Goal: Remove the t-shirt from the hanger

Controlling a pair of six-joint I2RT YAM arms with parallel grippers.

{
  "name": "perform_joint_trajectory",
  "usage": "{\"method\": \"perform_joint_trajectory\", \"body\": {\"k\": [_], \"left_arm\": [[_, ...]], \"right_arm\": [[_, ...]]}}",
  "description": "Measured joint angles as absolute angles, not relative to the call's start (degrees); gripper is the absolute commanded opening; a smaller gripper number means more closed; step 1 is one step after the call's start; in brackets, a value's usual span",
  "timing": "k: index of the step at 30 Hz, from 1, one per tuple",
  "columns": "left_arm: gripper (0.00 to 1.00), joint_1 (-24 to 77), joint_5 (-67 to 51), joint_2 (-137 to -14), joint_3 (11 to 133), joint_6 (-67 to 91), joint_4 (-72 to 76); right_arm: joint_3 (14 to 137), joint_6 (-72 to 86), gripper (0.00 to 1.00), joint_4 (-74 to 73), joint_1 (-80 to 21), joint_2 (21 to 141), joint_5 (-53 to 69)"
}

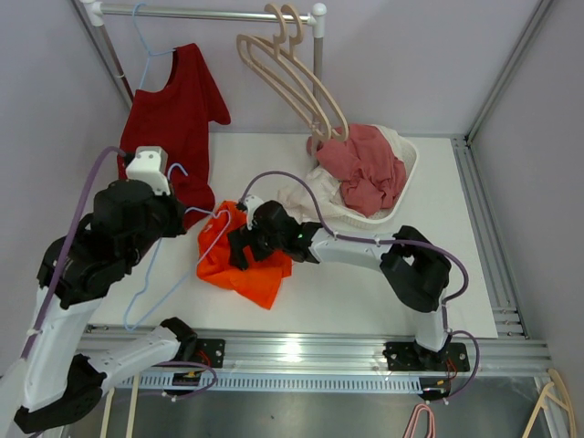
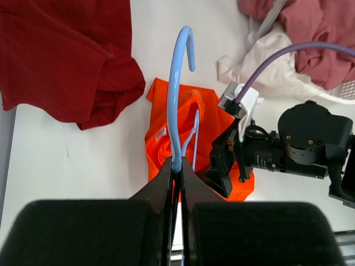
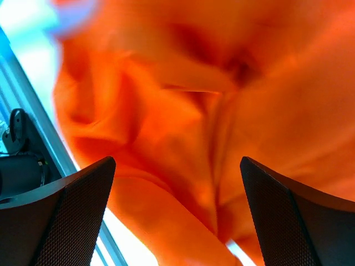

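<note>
Left gripper: I am clamping my left gripper [image 2: 176, 166] shut on the neck of the blue hanger [image 2: 173, 100], just below its hook, which is pointing toward the far side.
Right gripper: I am holding my right gripper [image 3: 176, 163] with its jaws wide apart, right over the orange cloth. Nothing is pinched between the fingers.
T-shirt location: the orange t-shirt [image 1: 260, 274] is lying crumpled on the table [image 1: 365, 301], near the middle, between my two arms.
Hanger location: the hanger is held up over the table to the left of the t-shirt. Most of its frame is showing bare in the top view.
Contact between the two: in the left wrist view, one thin run of the hanger is passing in front of the orange cloth, clear of its folds.
Work done: I am judging the garment as fully slid off, since it is resting as a heap and not hanging from the frame.
Work left: I am judging that the last hanger end is already freed from the cloth. The two are already separate.
Risk: no fold is catching on the hanger end.
Bystanders: a red garment [image 1: 178, 119] is hanging from the rail [image 1: 210, 13] at the far left, and a basket [image 1: 406, 178] of clothes is sitting at the far right, both apart from the work.
</note>
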State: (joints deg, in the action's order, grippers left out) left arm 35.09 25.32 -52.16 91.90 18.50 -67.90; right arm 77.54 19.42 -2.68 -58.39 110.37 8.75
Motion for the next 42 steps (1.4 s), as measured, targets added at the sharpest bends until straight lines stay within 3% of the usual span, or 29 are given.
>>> {"method": "perform_joint_trajectory", "body": {"k": [12, 21, 34, 35, 36, 37, 40, 42], "left_arm": [[0.01, 35.09, 25.30, -52.31, 88.97, 18.61, -66.13], [0.01, 34.57, 34.15, -51.27, 91.39, 18.63, -65.21], [0.01, 30.94, 35.44, -57.67, 101.08, 16.51, -57.91], [0.01, 30.89, 35.46, -58.19, 101.12, 16.40, -57.89], [0.01, 30.85, 35.44, -58.63, 101.14, 16.38, -57.89], [0.01, 30.79, 35.44, -59.02, 101.25, 16.32, -57.89], [0.01, 30.24, 35.42, -60.42, 101.56, 15.97, -57.87], [0.01, 29.69, 35.38, -61.12, 102.13, 15.86, -57.78]], "right_arm": [[78.04, 19.38, 1.00, 9.10, -61.23, 115.39, 11.88], [90.06, 15.31, 0.99, -3.22, -66.11, 123.68, -2.57], [105.49, 14.06, 0.99, -20.01, -65.19, 134.19, -18.44], [105.78, 14.33, 0.97, -20.21, -64.60, 134.37, -18.44], [105.84, 14.52, 0.83, -20.25, -63.90, 134.45, -18.37], [105.84, 14.55, 0.47, -20.29, -63.29, 134.45, -18.22], [105.51, 15.62, 0.00, -20.16, -61.30, 134.41, -17.54], [104.16, 16.49, 0.00, -19.22, -60.34, 133.62, -16.71]]}}
